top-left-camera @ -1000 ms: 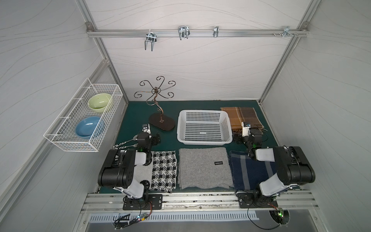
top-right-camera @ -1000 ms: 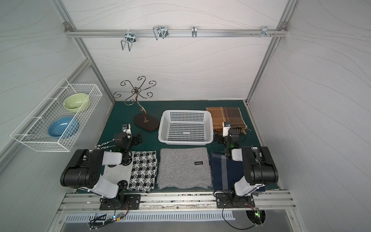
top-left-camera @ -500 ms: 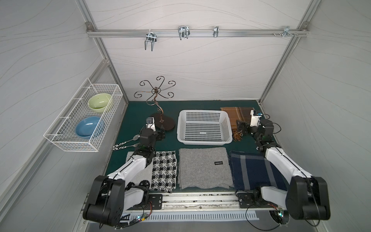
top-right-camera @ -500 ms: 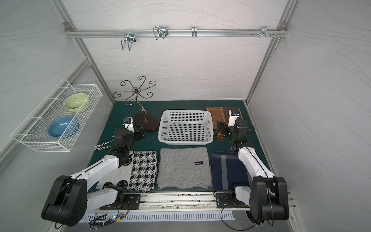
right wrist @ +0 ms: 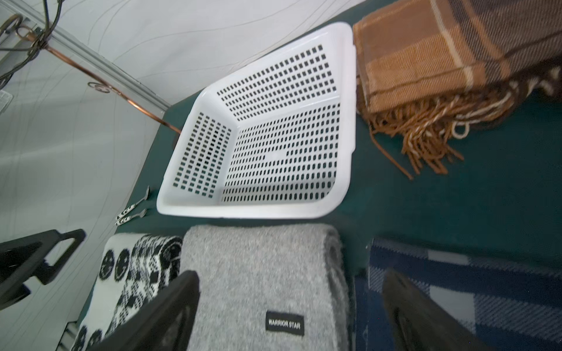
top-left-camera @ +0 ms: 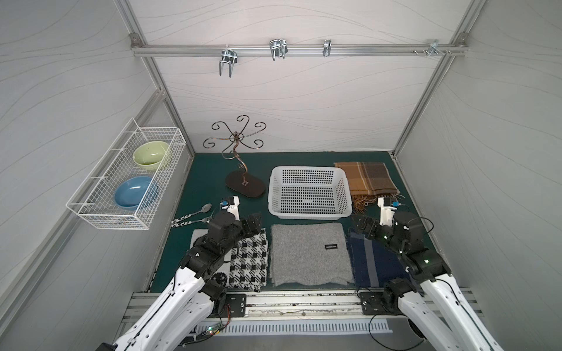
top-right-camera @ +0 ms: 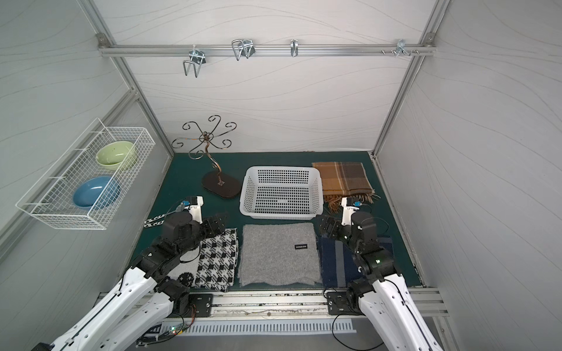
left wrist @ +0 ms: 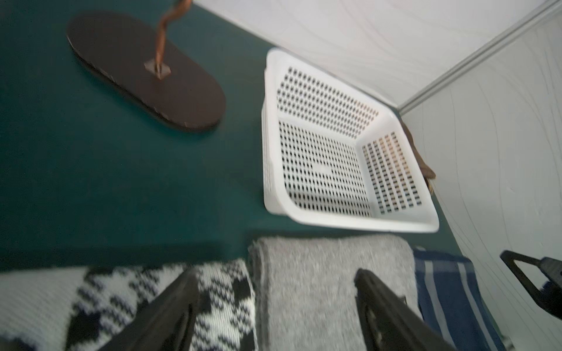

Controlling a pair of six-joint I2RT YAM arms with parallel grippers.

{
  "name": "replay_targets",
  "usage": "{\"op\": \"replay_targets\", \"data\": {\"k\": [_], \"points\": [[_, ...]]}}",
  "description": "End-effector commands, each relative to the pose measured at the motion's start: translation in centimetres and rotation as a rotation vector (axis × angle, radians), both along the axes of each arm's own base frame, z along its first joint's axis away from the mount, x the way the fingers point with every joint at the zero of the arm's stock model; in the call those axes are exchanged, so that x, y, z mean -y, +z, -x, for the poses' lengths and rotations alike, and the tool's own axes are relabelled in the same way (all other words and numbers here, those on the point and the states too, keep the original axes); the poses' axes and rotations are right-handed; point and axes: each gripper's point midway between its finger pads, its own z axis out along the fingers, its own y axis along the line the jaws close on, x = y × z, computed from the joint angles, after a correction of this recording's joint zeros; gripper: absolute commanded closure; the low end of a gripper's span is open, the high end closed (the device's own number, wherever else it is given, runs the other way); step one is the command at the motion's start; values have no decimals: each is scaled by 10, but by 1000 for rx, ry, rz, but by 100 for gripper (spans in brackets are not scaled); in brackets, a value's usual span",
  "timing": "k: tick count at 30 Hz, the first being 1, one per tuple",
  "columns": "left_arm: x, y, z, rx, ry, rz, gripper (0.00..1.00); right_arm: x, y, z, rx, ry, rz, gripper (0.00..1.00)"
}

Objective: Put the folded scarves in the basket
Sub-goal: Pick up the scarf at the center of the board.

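The grey folded scarf (top-left-camera: 310, 252) (top-right-camera: 278, 252) is lying flat on the green counter (top-left-camera: 206, 182), just in front of the white perforated basket (top-left-camera: 307, 216) (top-right-camera: 278, 216) on the side nearer the arm bases. Its far edge is running close along the basket's near rim. The basket is standing with nothing inside it.

The left tool (top-left-camera: 254, 225) (top-right-camera: 217, 223) is hanging by the basket's near left corner. Its jaws are spread wide and gripping nothing. In the left wrist view one finger (left wrist: 182, 304) is showing over a black-and-white houndstooth scarf (left wrist: 219, 304) and the other over the grey scarf (left wrist: 319, 288).

The right tool (top-left-camera: 363, 226) (top-right-camera: 327, 226) is hanging by the basket's near right corner, likewise released and holding nothing. In the right wrist view it is straddling the grey scarf's (right wrist: 258, 273) edge and a navy striped scarf (right wrist: 456, 273). Whether either tool is touching cloth, I cannot tell.

The houndstooth scarf (top-left-camera: 249, 261) is lying in front of the basket to its left, and the navy scarf (top-left-camera: 371, 261) in front to its right. A brown plaid fringed scarf (top-left-camera: 368, 179) is lying just beside the basket's right wall. A copper scroll stand on a dark oval base (top-left-camera: 245, 184) is standing near the basket's left wall. A spoon and fork (top-left-camera: 194, 214) are lying farther left. Well left of the basket, a white wire rack (top-left-camera: 100, 212) is hanging on the side wall, holding a green bowl (top-left-camera: 150, 153) and a blue bowl (top-left-camera: 135, 191).
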Motion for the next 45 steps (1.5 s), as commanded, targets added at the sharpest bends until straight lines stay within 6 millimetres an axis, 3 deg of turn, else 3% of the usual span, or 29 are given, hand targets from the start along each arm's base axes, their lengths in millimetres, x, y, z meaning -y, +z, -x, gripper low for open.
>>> {"op": "replay_targets", "data": {"k": [1, 7, 12, 18, 27, 35, 40, 45], "points": [[16, -28, 21, -125, -24, 68, 17, -6, -40, 25, -176, 6, -17, 6], [36, -51, 39, -138, -76, -3, 18, -24, -80, 43, -251, 67, 46, 8], [56, -69, 45, -176, -117, -28, 17, -37, -110, 44, -339, 104, 141, 10], [57, -89, 46, -208, -85, -35, 17, -43, -129, 39, -384, 104, 161, 10], [59, -102, 45, -233, -81, -67, 18, -52, -138, 35, -405, 145, 202, 10], [56, -117, 45, -261, -70, -107, 17, -54, -172, 41, -486, 149, 217, 10], [53, -126, 47, -280, -64, -136, 17, -68, -187, 49, -547, 202, 207, 24], [47, -125, 47, -277, -49, -152, 17, -76, -188, 49, -547, 227, 215, 58]]}}
